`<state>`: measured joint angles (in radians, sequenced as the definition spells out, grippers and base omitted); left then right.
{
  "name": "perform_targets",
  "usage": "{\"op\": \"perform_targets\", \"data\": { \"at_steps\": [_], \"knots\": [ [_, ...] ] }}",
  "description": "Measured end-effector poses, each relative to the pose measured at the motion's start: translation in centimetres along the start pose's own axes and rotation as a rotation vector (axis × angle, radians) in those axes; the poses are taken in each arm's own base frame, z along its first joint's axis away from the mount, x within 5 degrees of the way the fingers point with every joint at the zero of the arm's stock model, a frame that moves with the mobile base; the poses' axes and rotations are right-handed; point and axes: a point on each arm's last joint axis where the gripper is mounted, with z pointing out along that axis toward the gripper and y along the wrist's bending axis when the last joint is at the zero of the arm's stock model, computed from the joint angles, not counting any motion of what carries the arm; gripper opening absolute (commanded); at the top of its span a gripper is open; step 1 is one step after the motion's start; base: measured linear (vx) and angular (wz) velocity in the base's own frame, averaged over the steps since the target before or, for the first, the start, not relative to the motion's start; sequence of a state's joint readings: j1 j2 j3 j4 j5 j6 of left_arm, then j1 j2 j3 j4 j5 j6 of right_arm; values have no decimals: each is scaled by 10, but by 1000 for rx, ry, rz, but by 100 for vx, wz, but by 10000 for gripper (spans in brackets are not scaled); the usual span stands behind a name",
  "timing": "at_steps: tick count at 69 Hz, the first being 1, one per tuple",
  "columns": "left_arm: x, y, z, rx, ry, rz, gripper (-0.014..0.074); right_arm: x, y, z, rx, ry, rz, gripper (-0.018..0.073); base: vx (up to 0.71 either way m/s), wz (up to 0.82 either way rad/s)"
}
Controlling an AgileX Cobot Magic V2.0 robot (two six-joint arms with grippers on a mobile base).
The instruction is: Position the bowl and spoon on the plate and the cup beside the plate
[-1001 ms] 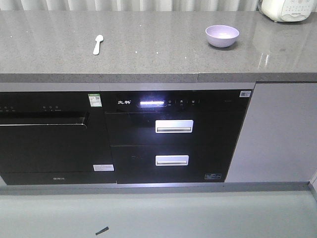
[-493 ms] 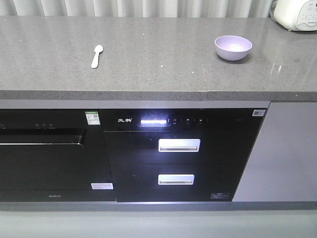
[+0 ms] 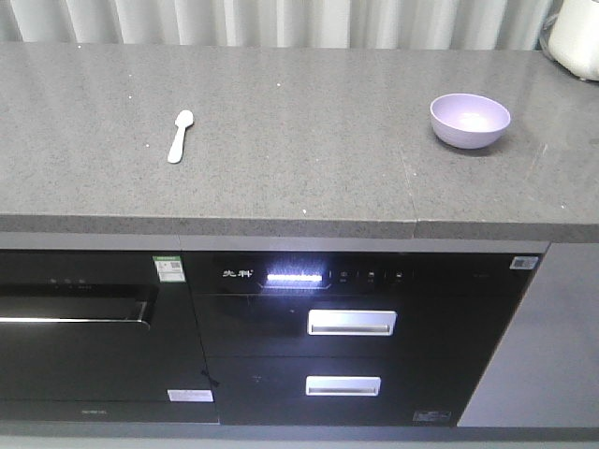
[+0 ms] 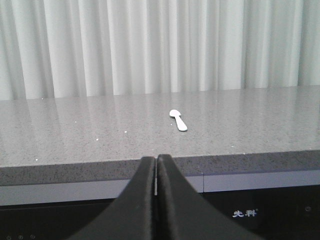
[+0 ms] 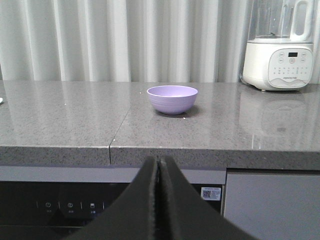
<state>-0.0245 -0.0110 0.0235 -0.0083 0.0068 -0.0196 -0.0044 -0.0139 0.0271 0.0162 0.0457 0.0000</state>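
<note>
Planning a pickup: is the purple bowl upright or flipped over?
Upright: the bowl sits on its base, open mouth facing up, empty inside.

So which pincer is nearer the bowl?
Right. The right pincer sits below the counter edge with the bowl ahead, slightly to its right. The left pincer faces the spoon instead; the bowl is outside its view.

Lavender bowl (image 3: 470,121) upright, pale spoon (image 3: 180,136) flat, well apart

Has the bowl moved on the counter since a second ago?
No. The bowl keeps its place just right of the countertop seam; only the camera's view has shifted, so it appears lower and further right.
</note>
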Motion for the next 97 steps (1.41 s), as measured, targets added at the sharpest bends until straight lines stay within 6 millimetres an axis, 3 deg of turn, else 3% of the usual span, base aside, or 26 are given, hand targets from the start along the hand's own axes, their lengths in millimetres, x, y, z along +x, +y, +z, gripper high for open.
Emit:
{"op": "perform_targets", "data": {
  "at_steps": [97],
  "knots": [
    [0, 0, 0, 0, 0, 0, -6, 0, 0, 0, 0, 0, 0, -9, 15, 1]
  ]
}}
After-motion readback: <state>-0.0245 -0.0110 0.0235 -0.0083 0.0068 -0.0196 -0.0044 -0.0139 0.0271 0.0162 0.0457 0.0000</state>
